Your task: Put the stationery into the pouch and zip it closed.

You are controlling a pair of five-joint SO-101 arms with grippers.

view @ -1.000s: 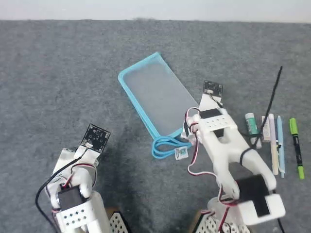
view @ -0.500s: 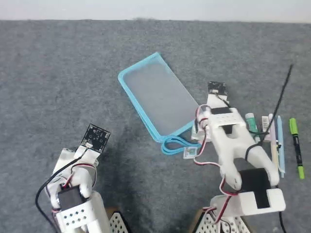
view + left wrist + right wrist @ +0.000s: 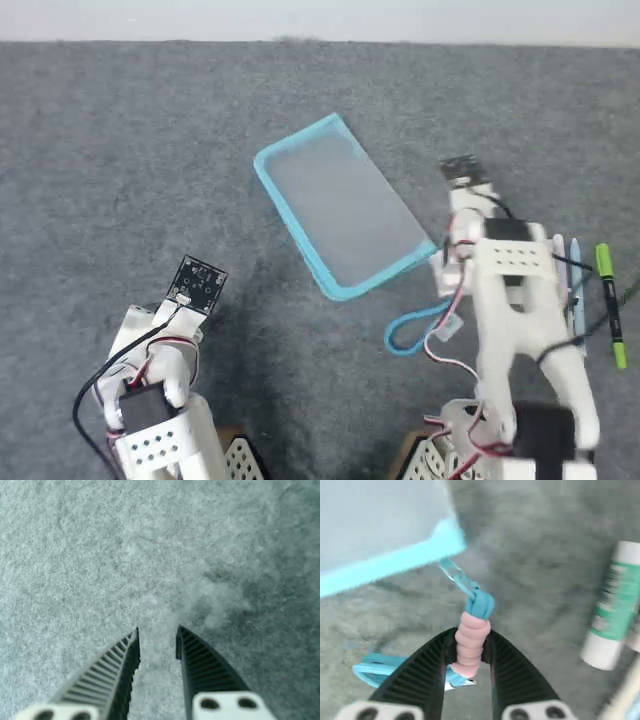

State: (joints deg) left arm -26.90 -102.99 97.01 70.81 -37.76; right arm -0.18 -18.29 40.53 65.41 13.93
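The light-blue pouch [image 3: 340,210] lies flat at the table's middle, its clear face up. My right gripper [image 3: 470,636] is shut on the pink zipper pull [image 3: 469,647], which hangs by a blue knot from the pouch [image 3: 380,525] corner. In the high view my right gripper [image 3: 447,262] sits at the pouch's near right corner. A blue strap loop [image 3: 410,332] trails beside it. A white-and-green glue stick [image 3: 612,625] lies to the right, with a blue pen [image 3: 577,295] and a green highlighter [image 3: 610,300]. My left gripper [image 3: 156,635] is open over bare carpet at the near left.
Grey carpet [image 3: 130,150] covers the whole table. The left arm's base [image 3: 150,420] stands at the front left, far from the pouch. The right arm's body [image 3: 520,300] hides part of the stationery row.
My right arm has swung to the right with the zipper pull in its grip. The pouch slid and turned rightward with it, and the strap loop trailed along. The left arm stayed still.
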